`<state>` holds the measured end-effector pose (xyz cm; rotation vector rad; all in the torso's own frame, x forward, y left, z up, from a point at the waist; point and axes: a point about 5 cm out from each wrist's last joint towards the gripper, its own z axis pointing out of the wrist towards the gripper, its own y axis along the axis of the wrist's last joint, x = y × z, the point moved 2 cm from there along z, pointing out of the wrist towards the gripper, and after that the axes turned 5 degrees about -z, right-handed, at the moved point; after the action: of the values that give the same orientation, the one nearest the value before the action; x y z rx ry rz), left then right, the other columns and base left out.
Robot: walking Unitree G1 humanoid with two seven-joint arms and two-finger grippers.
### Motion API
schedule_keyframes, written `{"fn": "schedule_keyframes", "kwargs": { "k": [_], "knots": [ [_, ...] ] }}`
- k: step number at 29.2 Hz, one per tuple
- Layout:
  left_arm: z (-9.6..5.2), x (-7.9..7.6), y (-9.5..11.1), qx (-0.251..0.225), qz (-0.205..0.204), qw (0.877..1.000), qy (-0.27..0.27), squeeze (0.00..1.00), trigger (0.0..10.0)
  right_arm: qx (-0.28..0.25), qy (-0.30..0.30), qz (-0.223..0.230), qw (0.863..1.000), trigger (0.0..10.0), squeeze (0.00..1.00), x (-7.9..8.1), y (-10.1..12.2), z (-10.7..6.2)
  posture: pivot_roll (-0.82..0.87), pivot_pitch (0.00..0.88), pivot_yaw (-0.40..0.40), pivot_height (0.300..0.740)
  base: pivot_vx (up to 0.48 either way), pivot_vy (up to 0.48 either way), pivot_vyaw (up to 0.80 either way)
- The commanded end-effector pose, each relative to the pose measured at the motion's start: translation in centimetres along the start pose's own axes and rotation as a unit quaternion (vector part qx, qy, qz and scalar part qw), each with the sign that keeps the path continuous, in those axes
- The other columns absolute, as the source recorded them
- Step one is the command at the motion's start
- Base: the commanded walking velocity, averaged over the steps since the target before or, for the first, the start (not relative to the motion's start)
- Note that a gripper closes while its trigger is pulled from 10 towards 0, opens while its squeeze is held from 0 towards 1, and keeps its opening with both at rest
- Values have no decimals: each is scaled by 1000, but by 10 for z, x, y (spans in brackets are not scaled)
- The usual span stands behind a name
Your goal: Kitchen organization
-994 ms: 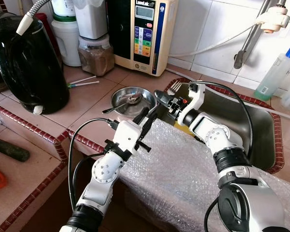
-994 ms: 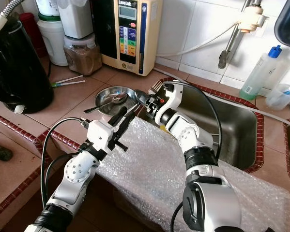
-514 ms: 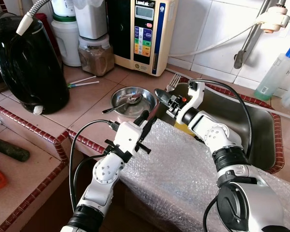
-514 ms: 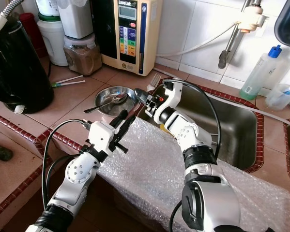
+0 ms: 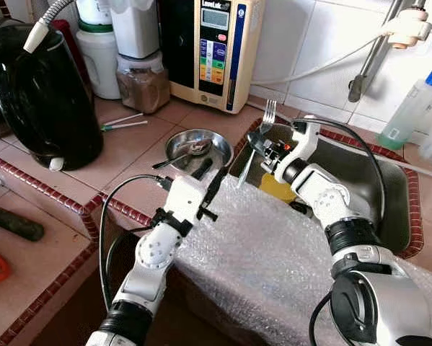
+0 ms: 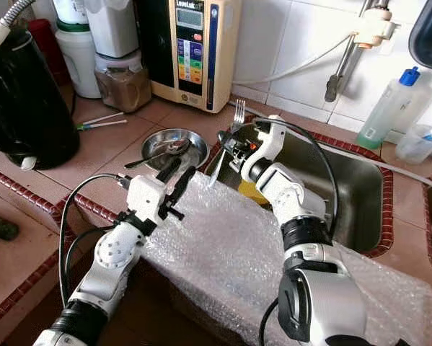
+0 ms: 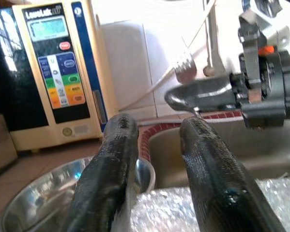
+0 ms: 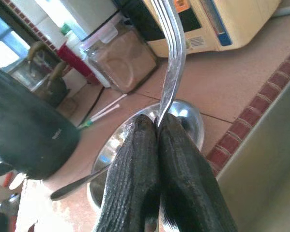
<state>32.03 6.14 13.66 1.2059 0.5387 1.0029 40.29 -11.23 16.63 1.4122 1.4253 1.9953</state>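
Since 1 s ago right gripper (image 5: 262, 148) has raised the fork (image 5: 262, 130) upright above the sink (image 5: 360, 173) rim, jaws clamped on its neck; left gripper (image 5: 212, 184) jaws apart, empty; next prob. carry fork toward 9 o'clock, into the steel bowl (image 5: 183, 148).

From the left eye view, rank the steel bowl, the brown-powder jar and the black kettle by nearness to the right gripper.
Measured from the right gripper, which holds the fork:
1. Steel bowl, just to its left on the counter.
2. Brown-powder jar, farther left, by the wall.
3. Black kettle, far left.
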Motion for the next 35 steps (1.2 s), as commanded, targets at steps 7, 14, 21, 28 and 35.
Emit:
{"fn": "schedule_keyframes", "kwargs": {
  "k": [7, 14, 21, 28, 35],
  "knots": [
    [3, 3, -3, 37, -1, 999, -2, 1000, 10000, -31, -115, -177, 977, 0, 0, -25, 21, -9, 22, 0, -15, 740, 0, 0, 0],
    [1, -3, -6, 61, -23, 998, -26, 1000, 10000, 9, -177, -344, 922, 0, 0, -54, 29, -29, 28, 0, -12, 740, 0, 0, 0],
    [8, -13, -7, 103, -14, 992, -66, 1000, 10000, 87, -190, -408, 889, 0, 0, -77, 10, -45, 32, 0, -18, 740, 0, 0, 0],
    [10, -16, -7, 109, -12, 992, -64, 1000, 10000, 153, -181, -411, 880, 0, 0, -87, -19, -54, 51, 0, -31, 740, 0, 0, 0],
    [6, -14, -11, 124, -23, 991, -49, 1000, 10000, 192, -192, -448, 852, 0, 27, -94, -29, -61, 65, 0, -40, 740, 0, 0, 0]
  ]
}}
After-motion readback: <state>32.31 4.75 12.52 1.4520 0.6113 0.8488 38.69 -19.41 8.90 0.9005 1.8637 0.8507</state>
